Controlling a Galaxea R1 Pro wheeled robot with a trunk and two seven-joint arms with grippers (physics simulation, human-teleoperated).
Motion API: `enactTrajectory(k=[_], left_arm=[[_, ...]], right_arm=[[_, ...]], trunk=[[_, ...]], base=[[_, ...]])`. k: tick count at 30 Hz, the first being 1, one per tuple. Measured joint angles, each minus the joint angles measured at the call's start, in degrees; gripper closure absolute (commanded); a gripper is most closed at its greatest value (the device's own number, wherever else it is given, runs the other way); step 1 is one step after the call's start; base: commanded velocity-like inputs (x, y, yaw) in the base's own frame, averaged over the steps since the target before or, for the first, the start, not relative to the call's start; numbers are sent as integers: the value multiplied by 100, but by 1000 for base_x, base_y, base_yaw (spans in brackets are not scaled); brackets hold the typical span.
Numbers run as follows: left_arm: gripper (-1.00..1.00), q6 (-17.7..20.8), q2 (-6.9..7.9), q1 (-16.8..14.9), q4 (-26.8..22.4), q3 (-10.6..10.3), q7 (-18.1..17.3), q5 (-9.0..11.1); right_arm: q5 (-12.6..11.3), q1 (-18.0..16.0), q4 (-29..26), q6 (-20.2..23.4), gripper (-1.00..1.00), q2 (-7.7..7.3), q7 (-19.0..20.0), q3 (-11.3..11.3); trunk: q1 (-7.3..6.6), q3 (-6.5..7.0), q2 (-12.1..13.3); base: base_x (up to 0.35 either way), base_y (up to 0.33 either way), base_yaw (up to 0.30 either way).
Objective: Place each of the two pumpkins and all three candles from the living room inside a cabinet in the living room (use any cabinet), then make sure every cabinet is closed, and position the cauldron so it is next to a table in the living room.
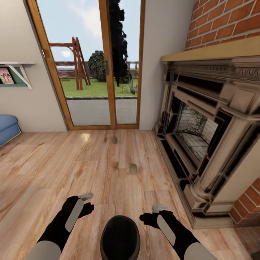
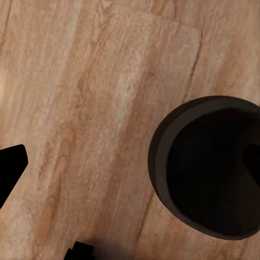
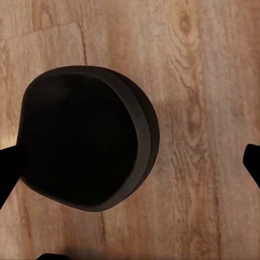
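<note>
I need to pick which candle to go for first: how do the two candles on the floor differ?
The nearer candle lies out on the open floor, closer to the grippers, and looks larger and clearer. The farther candle sits close to the glass door, and looks smaller and fainter. Both are short beige-grey stubs standing upright on the wood, apart from each other and from the fireplace.

two candles [image 1: 133, 168] on the floor [image 1: 54, 162] ahead, fireplace [image 1: 202, 122] right, glass door [image 1: 94, 65] behind them
</note>
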Motion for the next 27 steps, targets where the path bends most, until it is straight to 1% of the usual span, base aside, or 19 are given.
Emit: enactTrajectory(k=[5, 9, 12, 21, 24, 25, 27], left_arm=[[-100, -2, -10, 0, 9, -3, 0, 0], [-100, -3, -21, 0, 19, -11, -7, 4], [-100, -3, -25, 0, 23, -20, -9, 1], [-100, 6, -23, 0, 24, -28, -33, 14], [-100, 5, 1, 0, 24, -28, -270, 9], [-100, 4, 8, 0, 24, -28, -429, 1], [-100, -63, -58, 6, 89, -90, -493, -53]], right_arm=[[0, 0, -2, 3, -100, 7, 16, 20], [-1, 0, -12, 8, -100, 10, 53, 212], [-6, 0, -115, 32, -100, 4, 131, 268], [-4, 0, -193, 29, -100, 1, 168, 288], [-3, 0, -195, 12, -100, 1, 165, 289], [-5, 0, -195, 14, -100, 1, 163, 289], [-32, 0, -260, -51, -100, 66, 100, 225]], trunk=[[110, -90, -201], [198, -162, -361], [264, -215, -481], [461, -377, -842], [527, -431, -963], [549, -449, -1003], [549, -449, -1003]], base=[[0, 0, 0], [0, 0, 0], [0, 0, 0], [0, 0, 0], [0, 0, 0], [0, 0, 0], [0, 0, 0]])
